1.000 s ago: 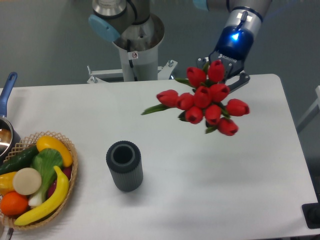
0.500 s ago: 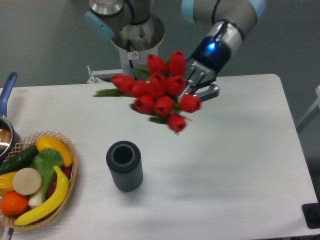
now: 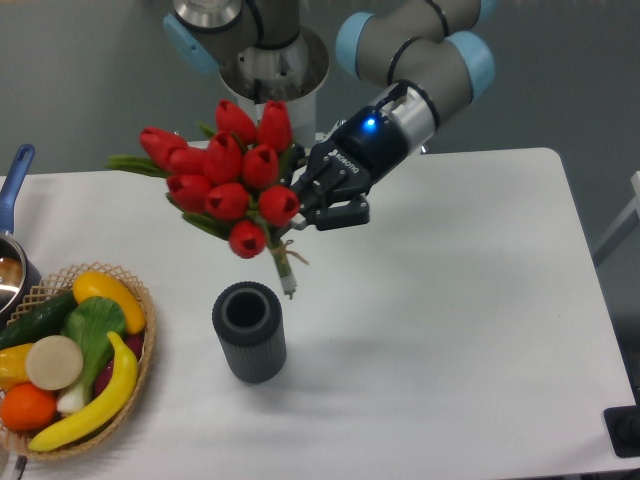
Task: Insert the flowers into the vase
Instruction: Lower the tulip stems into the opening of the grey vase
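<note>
The flowers, a bunch of red tulip buds with green leaves, hang in the air above the table's left half. Their bound stems point down and end just above and right of the vase's mouth. My gripper is shut on the stems right below the buds, coming in from the right. The vase is a dark grey ribbed cylinder standing upright on the white table, below the bunch. Its round mouth is open and unobstructed.
A wicker basket with a banana, orange, green vegetable and other fruit sits at the front left. A pot with a blue handle pokes in at the left edge. The arm's base stands behind the table.
The gripper has carried the flowers leftward from the table's right side and turned them, so the stems now point down toward the vase. The vase has not moved.
</note>
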You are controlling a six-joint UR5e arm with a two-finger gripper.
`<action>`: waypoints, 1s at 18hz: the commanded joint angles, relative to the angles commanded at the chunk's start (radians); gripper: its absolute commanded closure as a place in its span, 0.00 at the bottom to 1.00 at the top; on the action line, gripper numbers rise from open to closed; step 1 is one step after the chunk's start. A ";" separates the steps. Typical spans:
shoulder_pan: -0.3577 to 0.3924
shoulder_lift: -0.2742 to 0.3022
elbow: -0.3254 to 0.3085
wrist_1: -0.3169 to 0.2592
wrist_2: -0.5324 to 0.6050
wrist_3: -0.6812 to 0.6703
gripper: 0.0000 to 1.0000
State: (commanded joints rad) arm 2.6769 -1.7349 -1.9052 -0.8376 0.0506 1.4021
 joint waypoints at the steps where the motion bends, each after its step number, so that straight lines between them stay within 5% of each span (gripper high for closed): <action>1: -0.005 -0.003 -0.003 0.000 0.000 0.002 0.85; 18: -0.048 -0.077 -0.003 -0.002 -0.002 0.000 0.85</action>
State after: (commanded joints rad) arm 2.6292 -1.8116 -1.9083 -0.8391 0.0491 1.4021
